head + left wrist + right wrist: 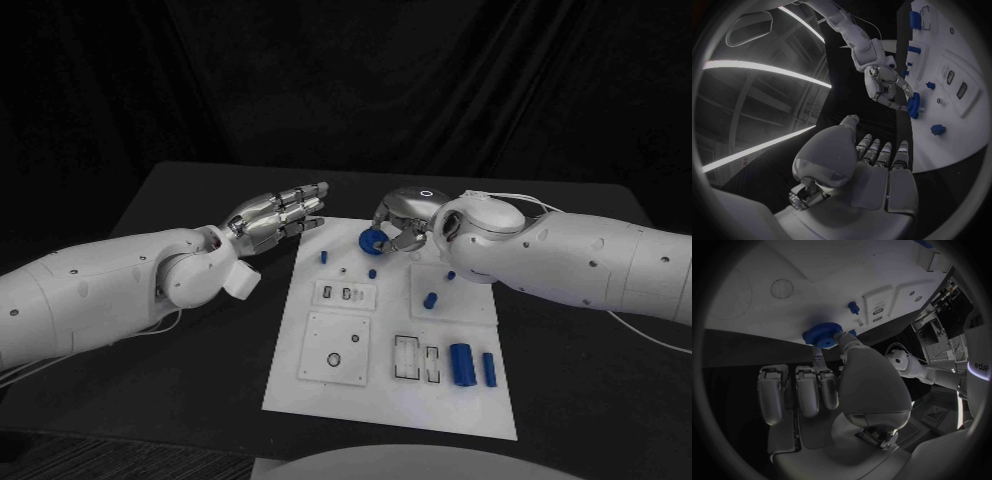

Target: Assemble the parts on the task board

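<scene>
head view: right hand (402,226) pinches a blue gear (372,241) over the far edge of the task board (387,400). left hand (274,214) hovers beside the board, fingers extended, holding nothing.

left hand (277,215) flat, fingers extended together, holding nothing, right hand (402,225) curled, pinching blue gear (372,241)

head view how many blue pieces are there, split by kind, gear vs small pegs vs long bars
gear: 1
small pegs: 4
long bars: 2
total: 7
</scene>
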